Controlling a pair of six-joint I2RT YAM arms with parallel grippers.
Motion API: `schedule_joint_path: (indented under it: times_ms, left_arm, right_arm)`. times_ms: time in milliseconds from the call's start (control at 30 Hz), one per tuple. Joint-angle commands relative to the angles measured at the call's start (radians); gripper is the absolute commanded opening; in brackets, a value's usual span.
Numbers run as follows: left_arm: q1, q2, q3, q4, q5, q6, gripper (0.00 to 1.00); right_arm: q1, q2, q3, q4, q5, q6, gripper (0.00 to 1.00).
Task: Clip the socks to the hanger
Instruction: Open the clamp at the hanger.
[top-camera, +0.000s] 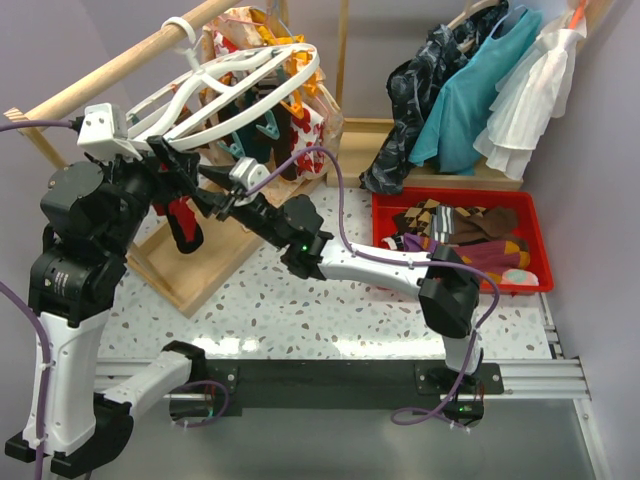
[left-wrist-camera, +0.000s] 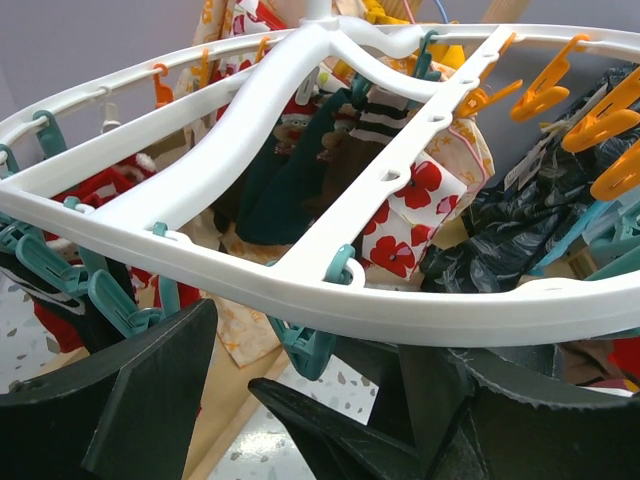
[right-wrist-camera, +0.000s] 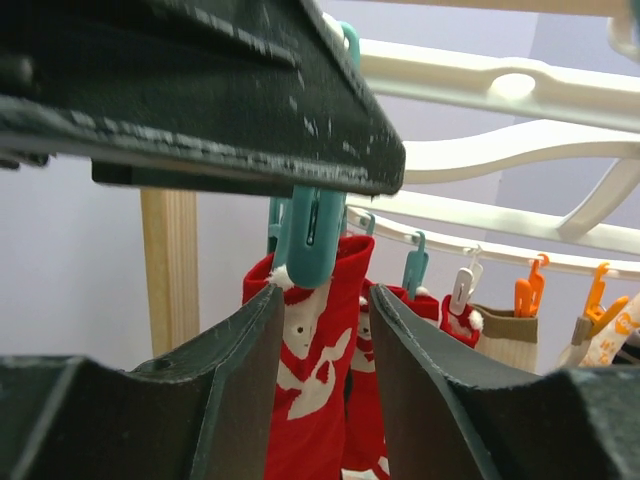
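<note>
The two arms reach from the near edge of the speckled surface (top-camera: 300, 310) toward 11 o'clock. The right gripper (right-wrist-camera: 325, 300) is released. Its jaws stand apart, with one finger on each side of the cuff of a red sock (right-wrist-camera: 310, 390) with white figures. That sock hangs from a teal clip (right-wrist-camera: 312, 235) at 12 o'clock, straight above the gap. I cannot tell whether the fingers touch the cloth.

The left gripper (left-wrist-camera: 300, 370) is unclenched too, its jaws spread just under the near rim of the hanger (left-wrist-camera: 240, 120). The rim runs past its fingertips from 9 to 3 o'clock, and I cannot tell whether they touch it. A second teal clip (left-wrist-camera: 305, 345) dangles from that rim into the gap.

Beyond, under the white frame, a dark teal sock (left-wrist-camera: 290, 190) hangs clipped among others. The hanger sits tilted, its hook over the wooden rail (top-camera: 120, 75).

At 3 o'clock in the overhead view, well apart from both grippers, a red bin (top-camera: 535, 235) holds loose socks (top-camera: 470, 222), argyle and maroon among them. Farthest off, at 1 o'clock, hang the teal and white dresses (top-camera: 480, 110).
</note>
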Motion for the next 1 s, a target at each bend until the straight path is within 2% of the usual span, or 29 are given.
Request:
schedule_joint_path:
  times_ms: [0,467,800,967]
  left_arm:
    - [0.004,-0.008,-0.02,0.047,0.006,-0.004,0.77]
    - [0.004,-0.014,-0.037,0.058,0.02,-0.014,0.76]
    - [0.004,-0.011,-0.038,0.055,0.012,-0.021,0.77]
    - [0.004,-0.019,-0.061,0.087,-0.002,-0.026,0.77]
  right_arm:
    - [-0.002,-0.071,0.027,0.094,-0.005,0.028,0.43]
    - [0.0,-0.052,0.061,0.081,0.003,0.012,0.38]
    - [-0.002,-0.062,0.048,0.071,0.012,0.007,0.15]
    - [-0.002,-0.066,0.05,0.06,0.009,0.01,0.1]
